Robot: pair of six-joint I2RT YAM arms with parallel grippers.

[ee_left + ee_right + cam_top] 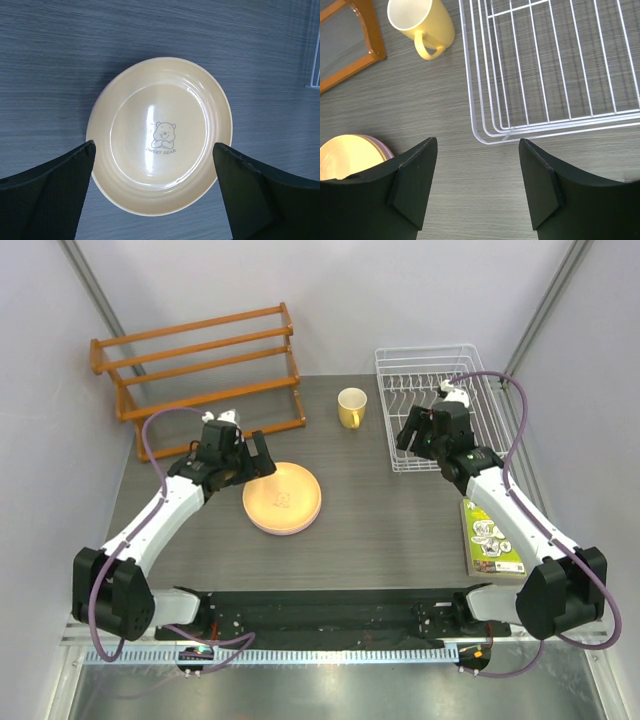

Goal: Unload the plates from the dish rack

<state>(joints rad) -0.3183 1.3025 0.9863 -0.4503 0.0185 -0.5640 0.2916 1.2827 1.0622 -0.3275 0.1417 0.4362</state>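
A stack of plates point(282, 497) lies flat on the table at centre left, an orange-yellow plate with a bear print point(159, 134) on top and a pink rim under it point(380, 146). The white wire dish rack point(440, 405) stands at the back right; no plate shows in it point(555, 65). My left gripper point(256, 458) is open and empty just left of the stack, its jaws wide apart either side of the plate's near rim in the left wrist view point(154, 192). My right gripper point(412, 435) is open and empty above the table by the rack's near left corner.
A small yellow mug point(351, 407) stands behind the stack, left of the rack. An orange wooden slatted rack point(205, 368) stands at the back left. A green booklet point(490, 537) lies at the right edge under the right arm.
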